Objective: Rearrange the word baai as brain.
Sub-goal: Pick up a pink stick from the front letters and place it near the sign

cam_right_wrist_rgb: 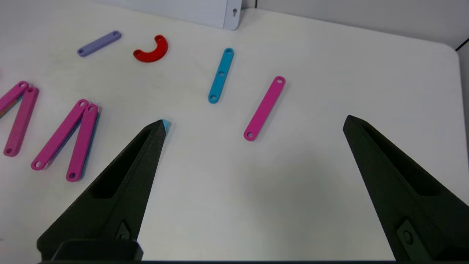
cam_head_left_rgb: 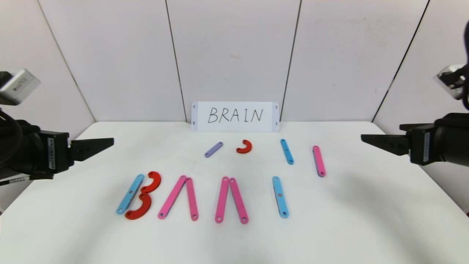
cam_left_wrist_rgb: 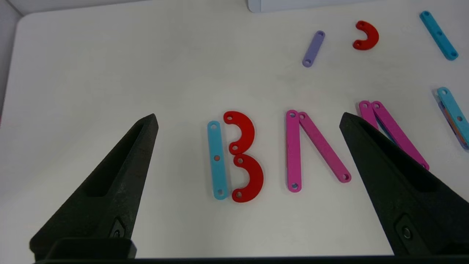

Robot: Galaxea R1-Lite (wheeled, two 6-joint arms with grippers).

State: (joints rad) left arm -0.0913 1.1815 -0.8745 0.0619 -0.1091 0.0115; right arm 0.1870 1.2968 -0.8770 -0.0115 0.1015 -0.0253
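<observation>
On the white table (cam_head_left_rgb: 366, 205), the flat plastic strip letters B-A-A-I (cam_head_left_rgb: 205, 196) lie untouched in a near row, both the left gripper (cam_left_wrist_rgb: 248, 121) and right gripper (cam_right_wrist_rgb: 254, 123) wide open and empty above the sides; clumsy pinching could scatter adjoining pink bars (cam_head_left_rgb: 230, 200).

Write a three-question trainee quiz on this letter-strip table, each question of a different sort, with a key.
1. True or false: the left gripper holds a strip.
2. Multiple choice: which spare piece lies nearest the white card? A) pink bar B) red curve C) blue bar
3. Fill in: the first letter of the word baai pairs a blue bar with ___ red curves.

Key: 1 false, both it and the right gripper hang open above the table. 2 B, beside the lilac bar. 3 two.
</observation>
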